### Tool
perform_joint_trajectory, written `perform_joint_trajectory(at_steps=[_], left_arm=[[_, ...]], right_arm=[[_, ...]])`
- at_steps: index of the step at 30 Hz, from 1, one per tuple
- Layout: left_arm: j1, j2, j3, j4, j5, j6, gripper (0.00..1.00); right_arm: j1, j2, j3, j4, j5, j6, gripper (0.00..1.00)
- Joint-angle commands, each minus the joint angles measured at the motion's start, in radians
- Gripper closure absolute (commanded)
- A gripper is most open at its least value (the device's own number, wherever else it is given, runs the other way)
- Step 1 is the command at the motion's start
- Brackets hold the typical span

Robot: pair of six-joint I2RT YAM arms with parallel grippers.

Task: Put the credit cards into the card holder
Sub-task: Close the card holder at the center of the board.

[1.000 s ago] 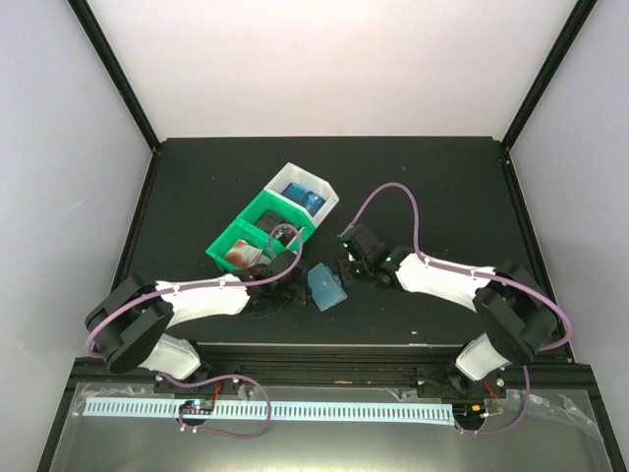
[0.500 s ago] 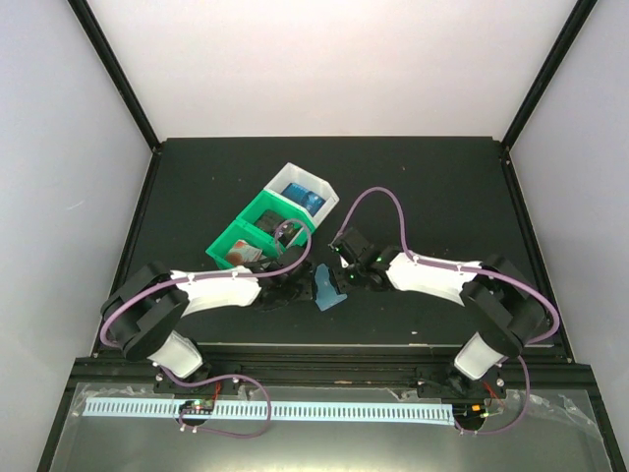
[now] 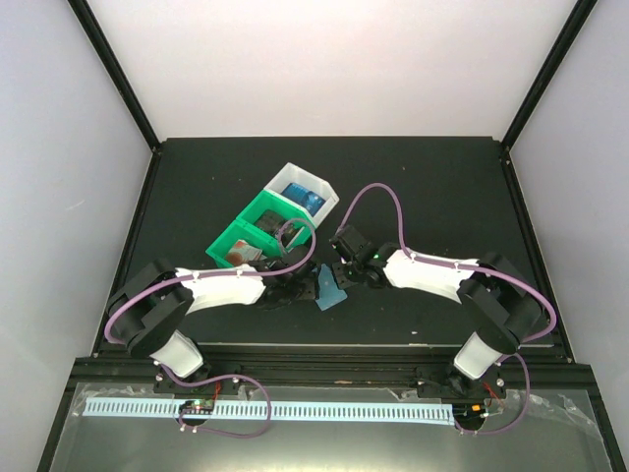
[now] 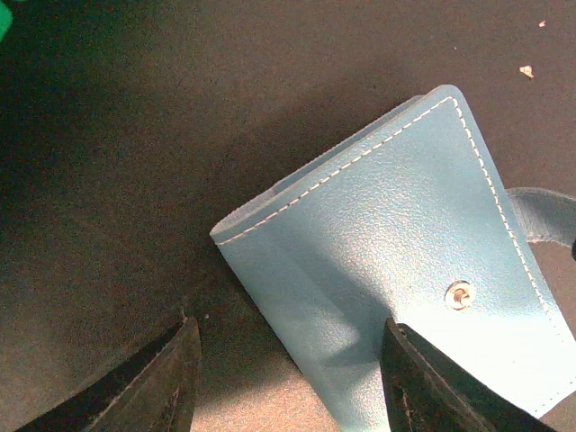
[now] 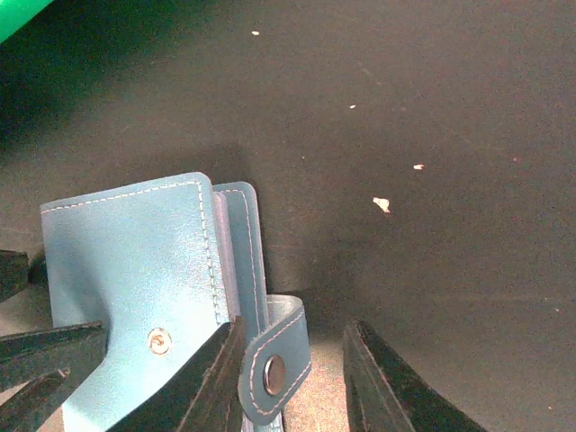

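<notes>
No lettering, number or logo is showing legibly in any view. The card holder is presenting only plain teal faces in both wrist views. The cards are appearing too small from above for any print on them to be made out.

Two arms on show: left arm and right arm both wear smooth white shells on the long links, with chunky black round joints. A purple cable loops off each one. Tiny green lights glow near the right wrist. Up close, left gripper and right gripper have matte black, blunt, wedge-shaped fingers.
</notes>
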Motion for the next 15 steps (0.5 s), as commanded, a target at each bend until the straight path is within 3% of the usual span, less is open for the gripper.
perform_joint_trajectory(at_steps=[1, 7, 15], left_arm=[[0.000, 0.051, -0.025, -0.065, -0.007, -0.016, 0.43], [0.000, 0.044, -0.029, -0.063, -0.001, -0.005, 0.43], [0.000, 0.046, -0.034, -0.054, 0.009, -0.006, 0.44]], right_arm=[[0.004, -0.013, 0.017, -0.011, 0.020, 0.026, 0.69], [0.004, -0.027, 0.023, -0.030, -0.007, 0.026, 0.85], [0.005, -0.056, 0.016, -0.043, -0.010, 0.040, 0.82]])
